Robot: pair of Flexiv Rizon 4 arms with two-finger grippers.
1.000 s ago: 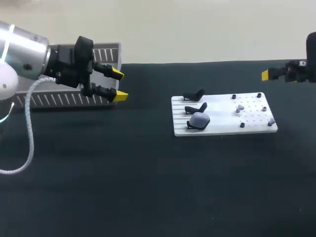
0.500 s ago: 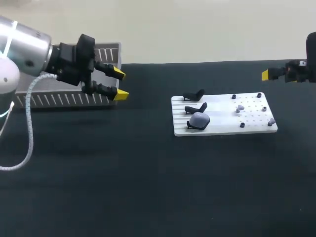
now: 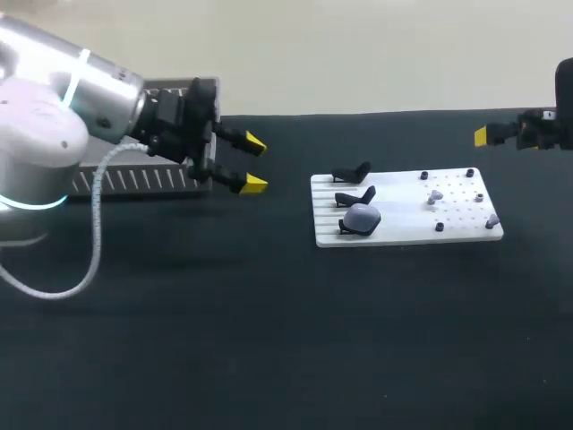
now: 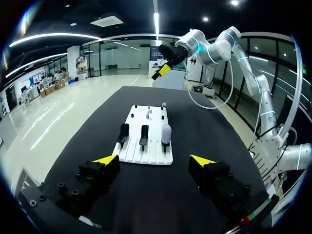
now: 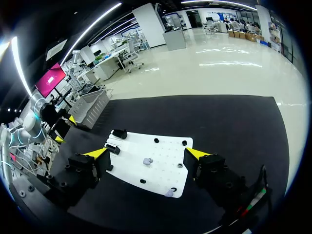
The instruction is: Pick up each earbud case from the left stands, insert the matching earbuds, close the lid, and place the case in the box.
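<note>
Two grippers are hovering above the black tabletop (image 3: 269,340), neither holding anything. At the far left corner a grey slatted box (image 3: 134,182) is sitting, and the left gripper (image 3: 249,164) is hanging just beside it, its yellow-tipped fingers spread wide with nothing between them. Well to its right, toward the far edge, a white rectangular board (image 3: 403,231) is lying flat. Three black stands (image 3: 352,172) are rising along the board's left side, and only the nearest one is carrying a rounded pale grey earbud case (image 3: 362,217), which is lying well ahead of the left gripper's open fingers. Two small pale earbuds (image 3: 436,195) are resting on the board's right half among black pegs (image 3: 424,176). Near the far right corner the right gripper (image 3: 483,136) is hovering, its fingers also wide apart and empty, with the board ahead of it.
</note>
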